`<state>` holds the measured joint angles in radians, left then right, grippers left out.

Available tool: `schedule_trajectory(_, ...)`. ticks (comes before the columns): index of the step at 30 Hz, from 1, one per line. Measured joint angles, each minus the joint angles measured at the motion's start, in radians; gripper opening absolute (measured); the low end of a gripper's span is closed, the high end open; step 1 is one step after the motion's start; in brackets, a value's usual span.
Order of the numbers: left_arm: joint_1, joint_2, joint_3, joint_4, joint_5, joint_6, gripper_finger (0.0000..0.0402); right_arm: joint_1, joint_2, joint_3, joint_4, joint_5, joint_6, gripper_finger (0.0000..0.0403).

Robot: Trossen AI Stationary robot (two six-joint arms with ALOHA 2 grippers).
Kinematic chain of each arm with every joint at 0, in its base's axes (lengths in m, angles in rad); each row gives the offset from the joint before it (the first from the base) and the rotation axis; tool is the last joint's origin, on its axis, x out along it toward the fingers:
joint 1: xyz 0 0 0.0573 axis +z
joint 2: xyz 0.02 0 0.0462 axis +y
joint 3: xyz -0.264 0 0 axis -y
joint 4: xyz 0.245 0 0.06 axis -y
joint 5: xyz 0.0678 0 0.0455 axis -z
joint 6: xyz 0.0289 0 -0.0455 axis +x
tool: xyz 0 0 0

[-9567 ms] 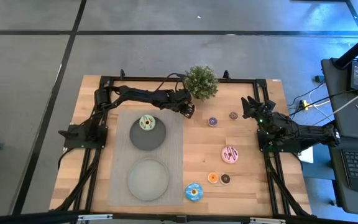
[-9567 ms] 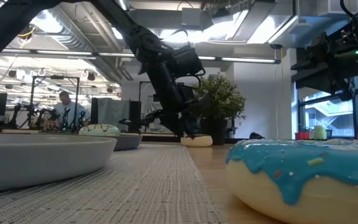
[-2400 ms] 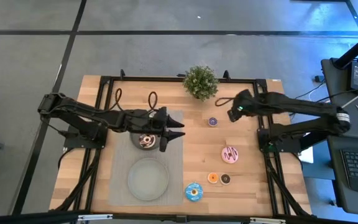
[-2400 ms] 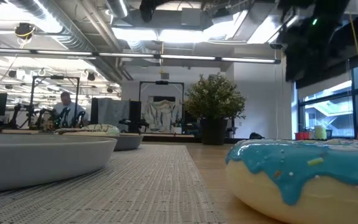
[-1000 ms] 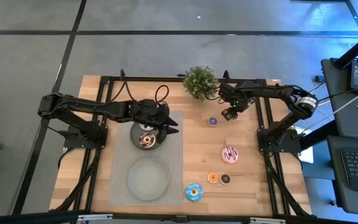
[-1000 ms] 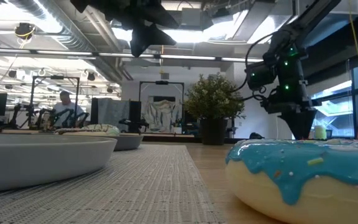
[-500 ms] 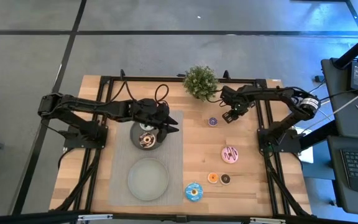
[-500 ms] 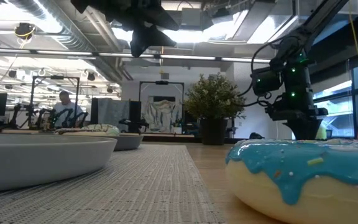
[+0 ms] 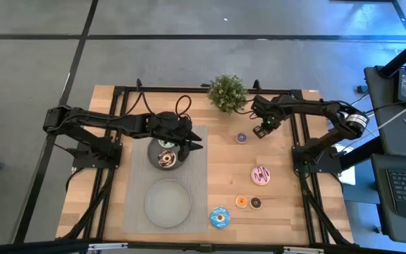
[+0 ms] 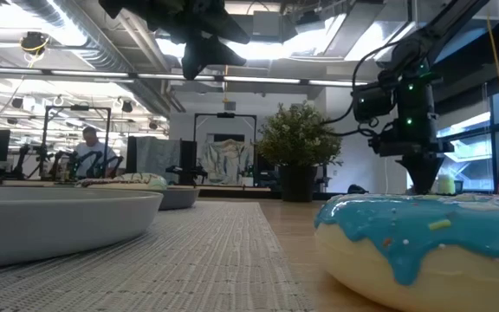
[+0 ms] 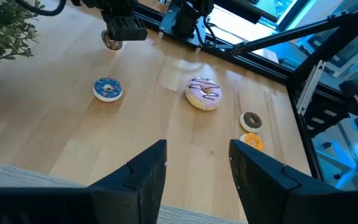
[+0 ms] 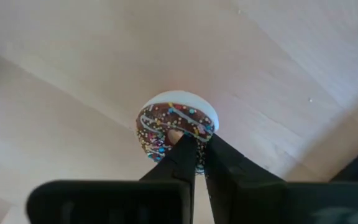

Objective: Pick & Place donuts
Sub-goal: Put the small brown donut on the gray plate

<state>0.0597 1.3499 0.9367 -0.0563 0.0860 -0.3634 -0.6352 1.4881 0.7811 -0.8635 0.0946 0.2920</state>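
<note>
**Right wrist view: fingers nearly together over the dark brown mini donut**

Right wrist view shows the right gripper (image 12: 199,148) with its two dark fingers (image 12: 178,158) drawn almost together, their tips over the near edge of the small dark brown sprinkled ring donut (image 12: 176,127) on the pale wooden table (image 12: 73,68). Whether the tips pinch its rim or only rest above it, I cannot tell. From above, this gripper (image 9: 262,129) sits at the far right of the table, just right of the small purple-blue mini donut (image 9: 241,138) and near the green potted plant (image 9: 228,92).

The step in hand looks like the pick of this mini donut. If the hold is sound, the next move calls for a straight lift and a carry leftward to a plate.

The left gripper (image 9: 191,143), fingers spread, hovers over the far round grey plate (image 9: 155,153), where a chocolate-and-white donut (image 9: 166,159) lies. Near the table's right, the pink-striped donut (image 9: 261,174), orange mini donut (image 9: 241,202), another dark mini donut (image 9: 256,203) and blue donut (image 9: 219,217) wait.
</note>
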Motion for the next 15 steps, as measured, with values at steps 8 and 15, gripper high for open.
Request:
schedule_trajectory(8,0.000,0.000,0.000,0.001,0.000,0.000,0.0171,0.027,-0.152,0.002,-0.069,-0.035,0.037,0.0036)
schedule_trajectory(15,0.009,0.002,-0.001,0.062,-0.048,-0.220,0.0171,0.101,-0.368,0.002,0.023,-0.238,0.181,0.0029)
